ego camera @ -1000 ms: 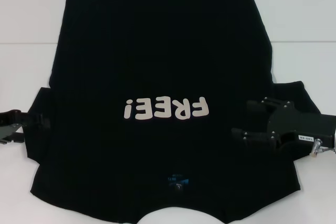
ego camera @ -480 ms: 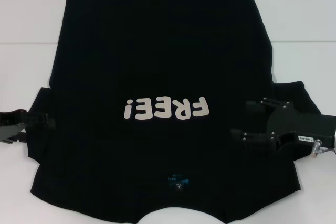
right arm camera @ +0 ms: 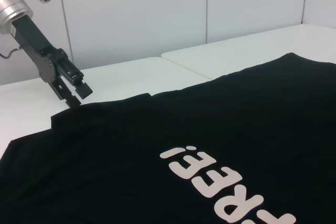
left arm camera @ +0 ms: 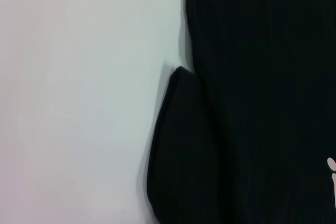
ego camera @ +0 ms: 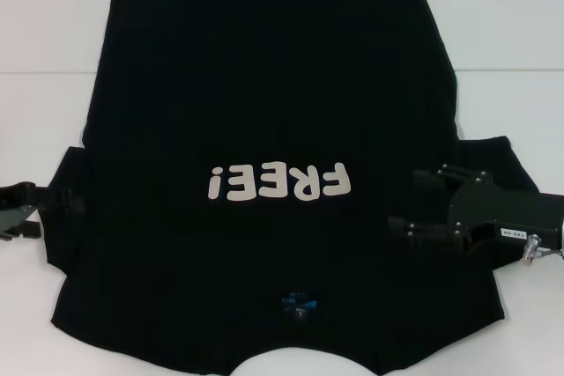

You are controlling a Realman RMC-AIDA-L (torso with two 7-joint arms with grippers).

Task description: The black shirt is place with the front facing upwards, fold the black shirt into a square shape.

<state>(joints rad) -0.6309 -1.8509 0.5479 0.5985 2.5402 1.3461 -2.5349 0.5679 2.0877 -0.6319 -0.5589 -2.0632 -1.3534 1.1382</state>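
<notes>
- The black shirt (ego camera: 264, 112) lies flat, front up, on the white table (ego camera: 511, 33); its "FREE!" lettering (ego camera: 278, 182) sits between the two grippers
- Left gripper (ego camera: 66, 202) is at the shirt's left sleeve edge; its fingers are apart
- Right gripper (ego camera: 419, 202) hovers over the right sleeve; fingers apart, holding nothing

Black shirt (ego camera: 264, 85), white lettering (ego camera: 280, 183)
</notes>
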